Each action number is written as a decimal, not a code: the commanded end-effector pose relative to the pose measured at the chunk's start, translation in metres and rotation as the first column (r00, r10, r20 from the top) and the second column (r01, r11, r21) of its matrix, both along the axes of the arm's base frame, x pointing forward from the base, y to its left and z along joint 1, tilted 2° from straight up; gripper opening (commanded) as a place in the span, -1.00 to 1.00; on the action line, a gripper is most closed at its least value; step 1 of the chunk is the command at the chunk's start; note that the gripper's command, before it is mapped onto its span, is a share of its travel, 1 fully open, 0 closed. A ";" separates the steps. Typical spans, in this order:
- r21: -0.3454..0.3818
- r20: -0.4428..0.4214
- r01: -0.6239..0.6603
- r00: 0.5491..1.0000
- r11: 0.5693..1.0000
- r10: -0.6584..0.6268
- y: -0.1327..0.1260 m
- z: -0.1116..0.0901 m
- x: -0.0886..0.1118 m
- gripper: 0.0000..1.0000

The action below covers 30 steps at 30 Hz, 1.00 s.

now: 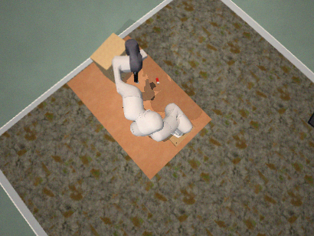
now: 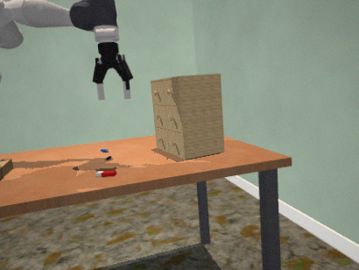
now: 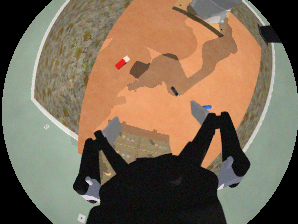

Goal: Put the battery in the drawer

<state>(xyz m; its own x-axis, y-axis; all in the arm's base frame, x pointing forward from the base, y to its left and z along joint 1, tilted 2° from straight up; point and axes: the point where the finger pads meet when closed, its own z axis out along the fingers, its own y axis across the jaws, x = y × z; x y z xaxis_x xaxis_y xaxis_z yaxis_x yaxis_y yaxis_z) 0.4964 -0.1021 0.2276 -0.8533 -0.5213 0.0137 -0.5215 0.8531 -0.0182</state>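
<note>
The small wooden chest (image 2: 188, 116) stands at the far end of the table, and also shows in the overhead view (image 1: 109, 50). Its drawers sit in two columns, all look pushed in, and their marks are too small to read. My gripper (image 2: 113, 92) hangs open and empty high above the table, left of the chest front. On the table below lie three small things. They are a red-and-white cylinder (image 2: 106, 174), a small black piece (image 2: 109, 158) and a small blue piece (image 2: 104, 150). I cannot tell which is the AA battery. The wrist view shows the red piece (image 3: 121, 64), the black piece (image 3: 174, 90) and the blue piece (image 3: 206, 107) beyond my open fingers.
A low wooden block (image 2: 4, 167) sits at the table's left edge, near the arm's base (image 1: 177, 139). The table's edges are close on both long sides. A carpeted floor lies below.
</note>
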 end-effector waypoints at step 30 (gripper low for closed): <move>0.001 -0.019 -0.766 0.642 0.642 0.766 0.025 -0.001 0.010 1.00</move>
<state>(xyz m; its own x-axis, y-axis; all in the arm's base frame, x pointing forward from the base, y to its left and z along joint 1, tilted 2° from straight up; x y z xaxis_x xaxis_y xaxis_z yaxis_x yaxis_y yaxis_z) 0.5039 -0.0750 0.2263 -0.3429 -0.9391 0.0205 -0.9393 0.3431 0.0037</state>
